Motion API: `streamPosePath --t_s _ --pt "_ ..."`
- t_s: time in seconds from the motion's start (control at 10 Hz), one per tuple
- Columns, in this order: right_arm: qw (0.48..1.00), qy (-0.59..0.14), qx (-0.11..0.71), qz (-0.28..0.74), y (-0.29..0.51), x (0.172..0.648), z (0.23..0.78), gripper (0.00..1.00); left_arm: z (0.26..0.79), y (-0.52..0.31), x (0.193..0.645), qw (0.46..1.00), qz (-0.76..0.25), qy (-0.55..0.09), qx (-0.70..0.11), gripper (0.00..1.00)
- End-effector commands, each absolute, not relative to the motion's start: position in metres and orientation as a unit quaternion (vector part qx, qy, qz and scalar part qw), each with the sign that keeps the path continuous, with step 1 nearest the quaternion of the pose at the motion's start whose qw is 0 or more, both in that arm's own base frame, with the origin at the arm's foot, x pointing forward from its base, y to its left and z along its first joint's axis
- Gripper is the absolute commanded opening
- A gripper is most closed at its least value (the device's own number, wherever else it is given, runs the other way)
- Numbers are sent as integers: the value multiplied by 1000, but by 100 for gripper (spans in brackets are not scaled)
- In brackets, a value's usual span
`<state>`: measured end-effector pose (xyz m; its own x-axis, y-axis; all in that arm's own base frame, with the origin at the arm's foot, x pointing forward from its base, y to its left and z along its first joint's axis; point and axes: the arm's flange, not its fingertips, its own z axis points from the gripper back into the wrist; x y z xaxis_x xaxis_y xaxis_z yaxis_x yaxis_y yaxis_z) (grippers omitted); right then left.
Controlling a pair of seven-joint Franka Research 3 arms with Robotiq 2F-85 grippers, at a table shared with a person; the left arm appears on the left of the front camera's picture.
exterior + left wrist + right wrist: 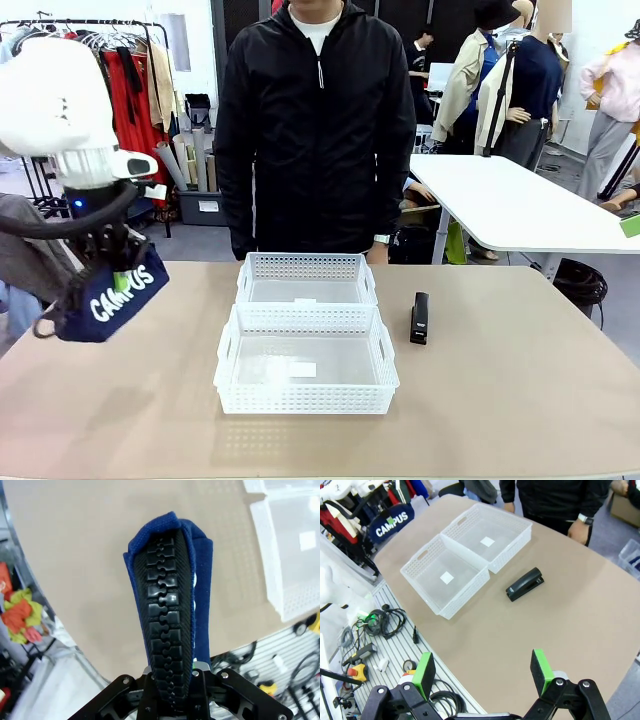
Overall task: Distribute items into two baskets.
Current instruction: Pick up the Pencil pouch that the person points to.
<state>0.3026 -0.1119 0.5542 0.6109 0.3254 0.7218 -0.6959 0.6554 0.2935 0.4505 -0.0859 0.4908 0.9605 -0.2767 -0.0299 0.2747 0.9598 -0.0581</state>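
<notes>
Tan table; L fingers clamped on navy "CAMPUS" pouch, R fingers apart, empty.

The left arm comes in from the left side. The left gripper points down, and its jaws are pinched tight on the pouch. The right gripper is up high, jaws wide apart, holding nothing.
</notes>
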Motion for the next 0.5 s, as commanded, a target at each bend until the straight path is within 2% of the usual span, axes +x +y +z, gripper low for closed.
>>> streamPosePath --t_s 0.0,0.4 --pt "846 -327 289 306 -112 303 556 100 514 -75 456 974 -222 35 -20 0" --pt "846 -327 289 306 -112 303 556 100 574 -71 448 939 -341 41 -13 0"
